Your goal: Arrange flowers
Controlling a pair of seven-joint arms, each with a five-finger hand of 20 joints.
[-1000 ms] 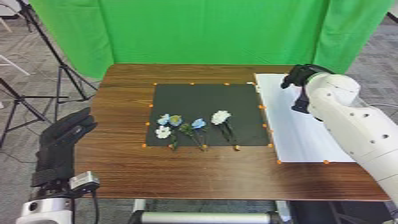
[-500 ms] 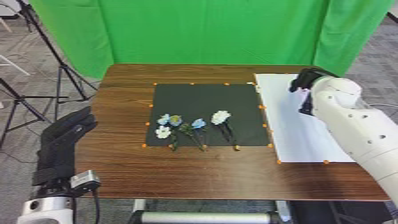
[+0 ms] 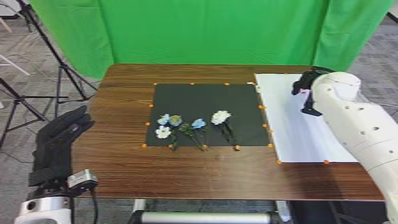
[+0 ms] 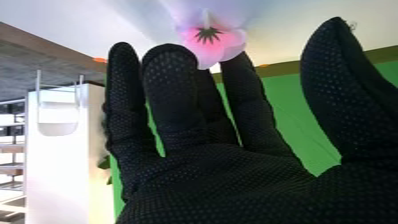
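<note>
Right wrist view: grn sepals (image 4: 208,34), pink flwr (image 4: 209,48); head view: L hand (image 3: 59,137).

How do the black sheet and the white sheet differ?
The black sheet is wider than deep; the white sheet is longer than wide. The black sheet carries blue and white flowers; the white sheet has a pink flower by the right hand. Both have orange edge markers.
</note>
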